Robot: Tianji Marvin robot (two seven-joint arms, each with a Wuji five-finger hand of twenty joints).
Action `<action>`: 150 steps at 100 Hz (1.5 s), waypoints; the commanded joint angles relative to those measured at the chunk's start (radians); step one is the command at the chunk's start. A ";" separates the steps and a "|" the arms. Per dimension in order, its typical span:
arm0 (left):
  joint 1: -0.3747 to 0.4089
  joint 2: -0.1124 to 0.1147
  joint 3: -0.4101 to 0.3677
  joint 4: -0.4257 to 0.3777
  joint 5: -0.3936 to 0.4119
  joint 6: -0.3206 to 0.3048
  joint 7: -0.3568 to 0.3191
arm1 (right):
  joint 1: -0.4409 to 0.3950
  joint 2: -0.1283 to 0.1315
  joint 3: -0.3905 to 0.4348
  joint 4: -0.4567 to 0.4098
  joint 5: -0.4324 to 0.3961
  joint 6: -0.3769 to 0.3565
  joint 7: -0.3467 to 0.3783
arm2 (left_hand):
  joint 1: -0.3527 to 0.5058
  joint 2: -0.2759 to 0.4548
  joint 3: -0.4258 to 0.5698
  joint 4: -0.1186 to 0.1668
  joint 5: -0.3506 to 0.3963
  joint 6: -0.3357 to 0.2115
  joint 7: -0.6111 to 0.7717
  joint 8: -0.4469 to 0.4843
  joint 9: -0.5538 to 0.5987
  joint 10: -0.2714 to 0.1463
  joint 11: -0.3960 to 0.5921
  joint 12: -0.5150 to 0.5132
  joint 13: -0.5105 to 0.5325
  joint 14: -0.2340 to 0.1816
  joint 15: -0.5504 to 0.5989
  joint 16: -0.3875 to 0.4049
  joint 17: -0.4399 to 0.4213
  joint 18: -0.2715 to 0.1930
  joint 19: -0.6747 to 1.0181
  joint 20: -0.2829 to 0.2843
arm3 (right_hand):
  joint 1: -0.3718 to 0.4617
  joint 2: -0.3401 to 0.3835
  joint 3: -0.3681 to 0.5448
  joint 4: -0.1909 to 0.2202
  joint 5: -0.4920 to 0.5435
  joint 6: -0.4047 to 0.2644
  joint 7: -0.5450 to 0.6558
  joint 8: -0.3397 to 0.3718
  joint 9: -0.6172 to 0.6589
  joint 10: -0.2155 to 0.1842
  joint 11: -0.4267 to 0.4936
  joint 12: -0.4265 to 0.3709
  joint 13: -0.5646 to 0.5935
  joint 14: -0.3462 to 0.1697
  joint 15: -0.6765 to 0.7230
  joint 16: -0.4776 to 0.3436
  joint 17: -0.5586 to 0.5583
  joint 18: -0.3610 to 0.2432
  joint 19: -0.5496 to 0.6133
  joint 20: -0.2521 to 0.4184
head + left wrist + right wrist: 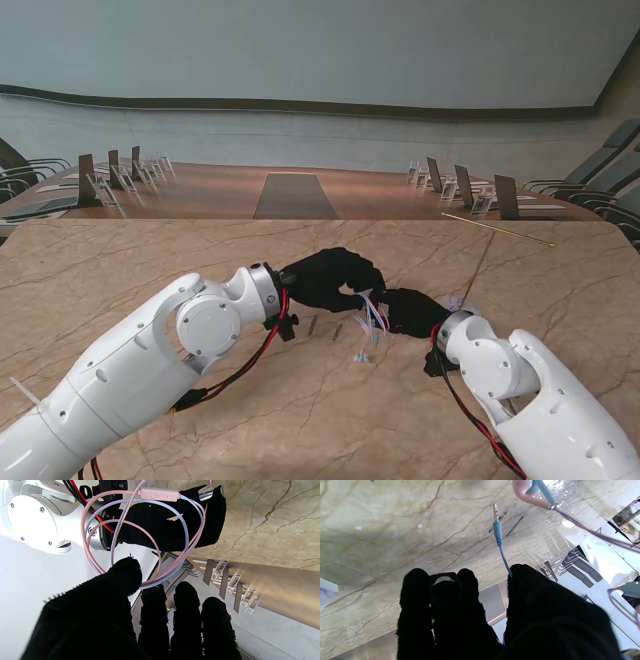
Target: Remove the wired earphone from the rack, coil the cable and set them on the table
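Marble-patterned table (120, 270) lies under both my black-gloved hands, which meet near its middle in the stand view; my left hand (325, 277) is farther from me, my right hand (412, 311) nearer and to the right, the two almost touching. Between them hangs the wired earphone (371, 318), its pink and pale blue cable in several loose loops; the loops pass between my left thumb (125, 573) and fingers (152, 597), which pinch the bundle. The pink inline remote (160, 494) lies against my right hand's glove. My right hand is clenched on the cable; the blue strand emerges beside its thumb (532, 580), and the blue plug (497, 530) hangs toward the table; one pink earbud (523, 490) dangles near it.
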 commanded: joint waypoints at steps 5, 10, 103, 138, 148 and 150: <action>0.011 0.004 -0.007 -0.009 0.004 -0.003 -0.006 | -0.012 -0.001 0.004 -0.007 -0.001 0.017 -0.004 | 0.015 0.030 -0.028 0.024 -0.006 -0.002 0.025 0.028 0.040 -0.026 0.020 0.004 0.030 0.006 0.032 0.026 0.010 0.008 0.049 0.000 | 0.008 -0.036 0.039 0.008 0.012 -0.002 0.048 -0.016 0.028 0.039 0.043 0.015 0.057 0.035 0.062 -0.011 0.015 -0.014 0.093 0.026; 0.013 0.004 -0.009 -0.010 0.005 -0.004 -0.007 | -0.012 -0.001 0.004 -0.007 -0.005 0.018 -0.004 | 0.018 0.029 -0.029 0.024 -0.005 0.003 0.025 0.028 0.055 -0.025 0.021 0.000 0.040 0.011 0.035 0.025 0.018 0.013 0.053 0.001 | 0.012 -0.039 0.047 0.013 0.034 -0.005 0.059 -0.016 0.046 0.041 0.049 0.015 0.075 0.037 0.073 -0.013 0.031 -0.008 0.101 0.027; 0.020 0.006 0.018 0.038 0.021 0.023 -0.011 | -0.093 -0.011 0.120 -0.156 0.122 0.070 0.007 | 0.044 0.050 -0.076 0.024 -0.021 -0.002 0.031 0.035 0.086 -0.021 0.034 -0.005 0.081 0.007 0.136 0.080 0.056 0.009 0.095 0.066 | 0.021 -0.174 0.351 0.101 0.177 0.048 0.188 0.268 0.342 0.108 0.120 0.025 0.430 0.035 0.329 -0.198 0.471 0.178 0.262 -0.020; 0.027 0.003 0.021 0.055 0.031 0.025 0.006 | -0.110 -0.022 0.116 -0.192 0.143 0.115 -0.032 | 0.050 0.054 -0.084 0.023 -0.025 0.000 0.034 0.035 0.083 -0.022 0.030 -0.004 0.080 0.007 0.132 0.078 0.056 0.009 0.091 0.063 | 0.020 -0.182 0.381 0.110 0.194 0.038 0.194 0.327 0.355 0.096 0.137 0.056 0.430 0.000 0.358 -0.181 0.542 0.187 0.290 -0.076; 0.030 0.003 0.014 0.057 0.037 0.023 0.009 | -0.115 -0.012 0.120 -0.207 0.100 0.138 0.003 | 0.051 0.055 -0.085 0.023 -0.025 -0.001 0.035 0.035 0.083 -0.023 0.030 -0.003 0.080 0.007 0.131 0.078 0.057 0.010 0.092 0.063 | -0.013 -0.167 0.343 0.160 0.186 0.006 0.173 0.306 0.343 0.090 0.123 0.060 0.429 0.039 0.341 -0.191 0.470 0.164 0.304 -0.070; 0.031 0.004 0.012 0.058 0.039 0.022 0.010 | -0.115 -0.012 0.120 -0.205 0.096 0.135 0.002 | 0.051 0.055 -0.086 0.023 -0.025 -0.001 0.035 0.035 0.083 -0.023 0.030 -0.003 0.080 0.007 0.131 0.078 0.056 0.010 0.091 0.063 | -0.020 -0.162 0.336 0.167 0.191 -0.007 0.164 0.298 0.337 0.091 0.120 0.059 0.425 0.046 0.339 -0.193 0.452 0.159 0.311 -0.062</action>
